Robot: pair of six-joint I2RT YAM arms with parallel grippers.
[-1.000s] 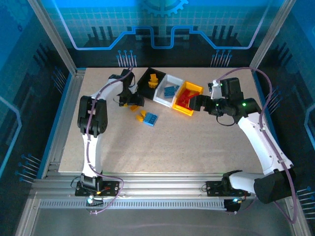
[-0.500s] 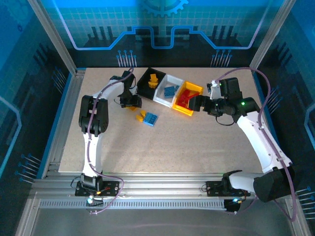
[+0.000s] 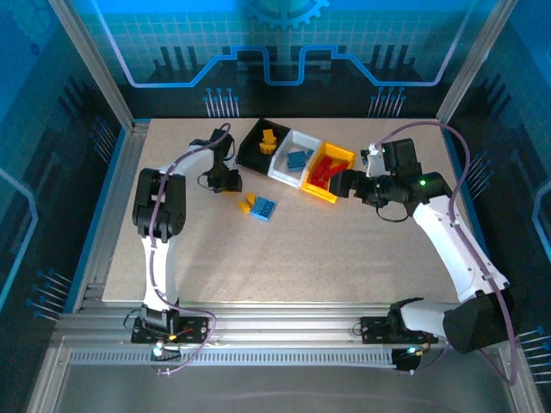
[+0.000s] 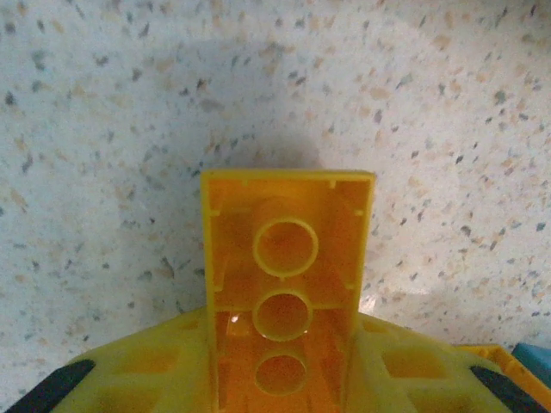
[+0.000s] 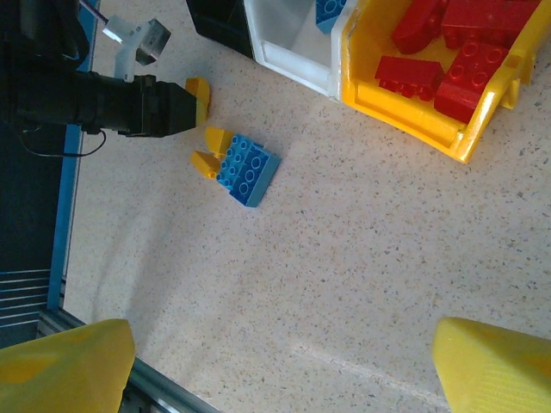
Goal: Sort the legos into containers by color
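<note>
Trouble could start right at the left claw [image 3: 225,181], which is pinching one yellow lego [image 4: 288,267] by its end, hollow side facing the wrist camera, close above the table [image 4: 103,103]. Most of the lego sticks out past the fingers, so I think it could twist or slip out if the arm swings fast or the lego bumps something. At about four o'clock from that claw, just beside it, lie two small yellow legos [image 3: 248,202] with a blue lego [image 3: 264,209] right against them. A low move that way could knock them around. At about one o'clock from the claw sits the black bin [image 3: 251,151]. It has yellow legos in it, so I judge this one belongs there. Its near wall stands in the way, so the lego must go up and over. Next along are the white bin [image 3: 282,172] with blue legos and the yellow bin [image 3: 320,194] with red legos [image 5: 448,52]. The yellow bin's color could fool the sort. At three o'clock from it hangs the right claw [image 3: 342,182], spread wide and holding nothing, near enough to crowd the bins.
</note>
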